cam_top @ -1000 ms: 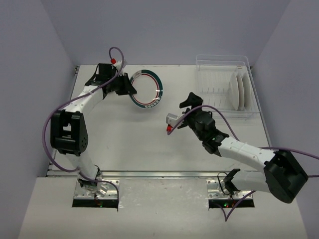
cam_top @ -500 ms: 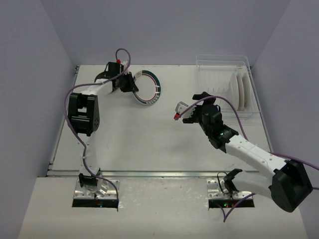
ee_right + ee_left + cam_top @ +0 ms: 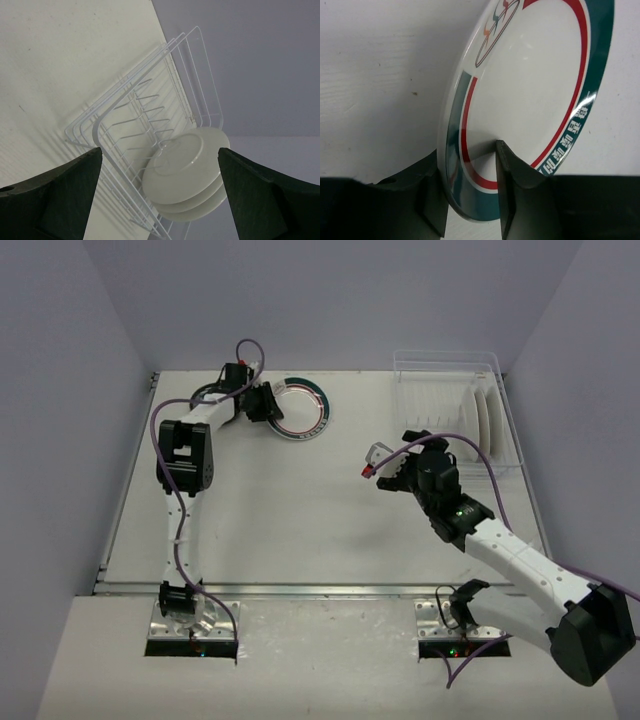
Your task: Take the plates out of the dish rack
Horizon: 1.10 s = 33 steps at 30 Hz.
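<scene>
My left gripper [image 3: 470, 197] is opening to let go of the near rim of a green-and-red-rimmed plate [image 3: 530, 90], which reaches ahead of my fingers, tilted against the table [image 3: 380, 75]. My right gripper [image 3: 160, 170] is spread wide, holding nothing. The dish rack [image 3: 150, 107] lies straight ahead, with white plates [image 3: 185, 172] upright at its far end.

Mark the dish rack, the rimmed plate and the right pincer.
dish rack [image 3: 425, 415], top view, its bare tines.
rimmed plate [image 3: 530, 90], left wrist view, white centre.
right pincer [image 3: 157, 152], right wrist view, midway between fingertips.
</scene>
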Tool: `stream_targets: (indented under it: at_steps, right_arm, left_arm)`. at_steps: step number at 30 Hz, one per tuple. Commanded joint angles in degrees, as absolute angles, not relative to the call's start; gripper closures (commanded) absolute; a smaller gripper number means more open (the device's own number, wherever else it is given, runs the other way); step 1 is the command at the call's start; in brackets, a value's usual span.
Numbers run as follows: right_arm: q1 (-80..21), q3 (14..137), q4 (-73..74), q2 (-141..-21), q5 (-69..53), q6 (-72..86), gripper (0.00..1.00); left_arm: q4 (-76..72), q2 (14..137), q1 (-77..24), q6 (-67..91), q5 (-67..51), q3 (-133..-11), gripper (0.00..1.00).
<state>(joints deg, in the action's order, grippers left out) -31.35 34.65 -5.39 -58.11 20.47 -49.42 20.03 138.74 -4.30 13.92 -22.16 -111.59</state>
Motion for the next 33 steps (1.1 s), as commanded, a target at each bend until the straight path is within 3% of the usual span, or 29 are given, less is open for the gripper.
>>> stream_targets:
  at_steps: [1,16,27,33]
  right_arm:
    - [-30.67,36.74,-5.01,-57.39,19.97,-47.57,0.01]
    - [-30.22,39.70,-3.60,-59.61,19.90,-45.36,0.01]
    - [-24.60,49.64,5.86,-63.63,21.27,-32.20,0.01]
    - [-15.80,57.50,14.62,-66.37,17.20,-21.09,0.01]
  left_arm:
    - [22.04,140.64,-3.78,12.22,-16.53,-115.49,0.65]
    - [23.77,140.71,-3.99,11.93,-5.51,-117.89,0.47]
    - [24.17,136.86,-7.24,9.72,-2.21,-118.08,0.47]
    - [23.97,130.37,-9.04,9.10,-1.88,-115.19,0.48]
